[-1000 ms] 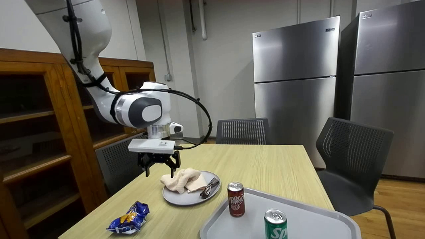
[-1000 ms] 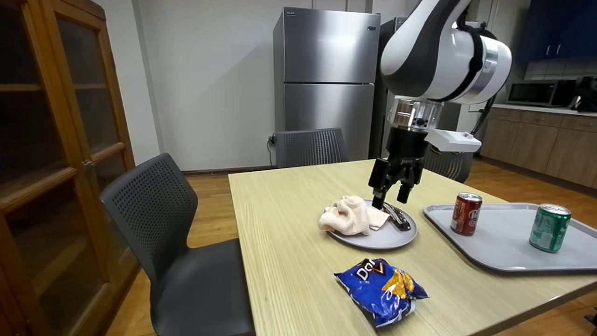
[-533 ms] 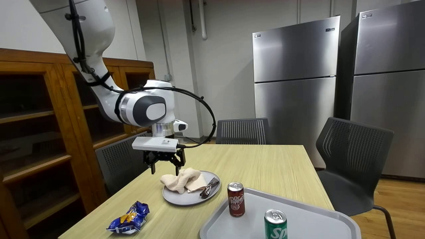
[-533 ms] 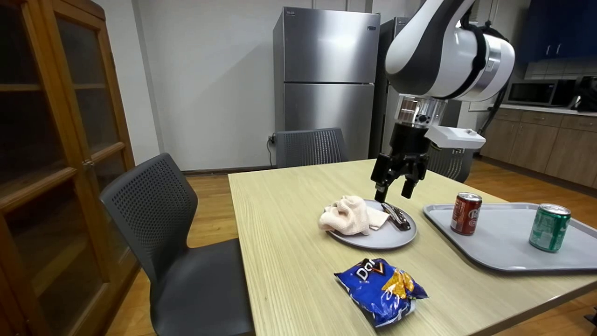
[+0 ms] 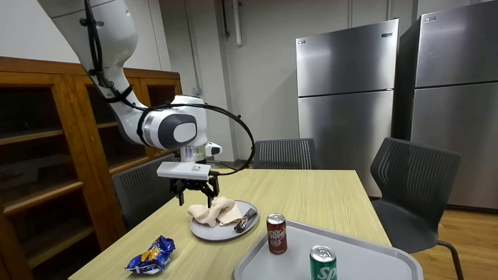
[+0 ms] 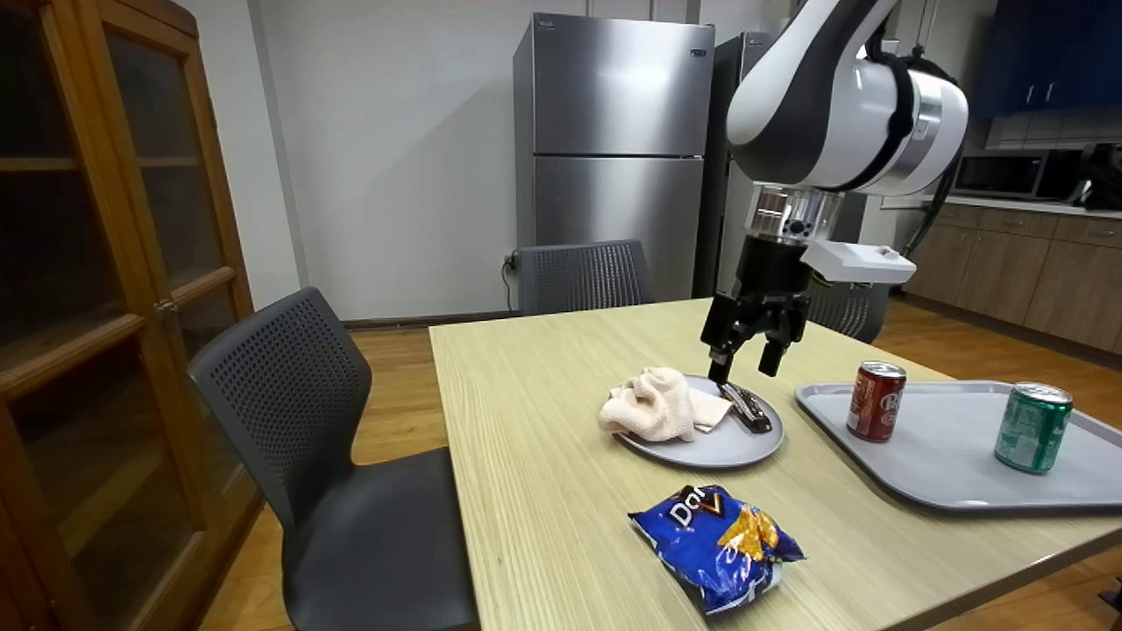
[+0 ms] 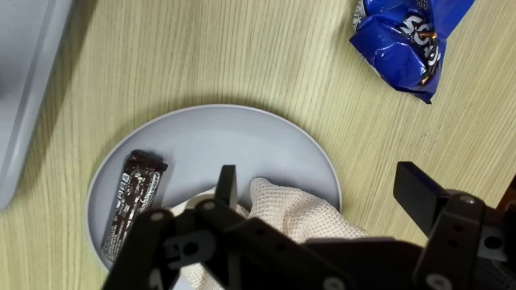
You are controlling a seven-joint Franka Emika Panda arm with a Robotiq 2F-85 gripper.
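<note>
Cream cloth (image 7: 296, 207): best to bring claw (image 5: 195, 203) — spread and empty — centrally above, then lower straight, pinch gently, clear of plate (image 7: 217, 141) and wrapped bar (image 7: 137, 189).

Pale wood-grain tabletop (image 7: 225, 52), bare passages: one is running between the round grey plate (image 7: 225, 137) and the crinkled blue foil chip bag (image 6: 714, 548); another is separating the plate from the grey rectangular tray (image 5: 362, 252). Obstacles: crumpled cream waffle-weave cloth (image 7: 302, 209) is showing between the spread jaws of the black two-fingered gripper (image 7: 316, 183) in the wrist view; brown-wrapped bar (image 7: 135, 189) is lying beside it; dark-red metal can (image 5: 276, 233) and green metal can (image 6: 1033, 429) are standing upright on the tray.
</note>
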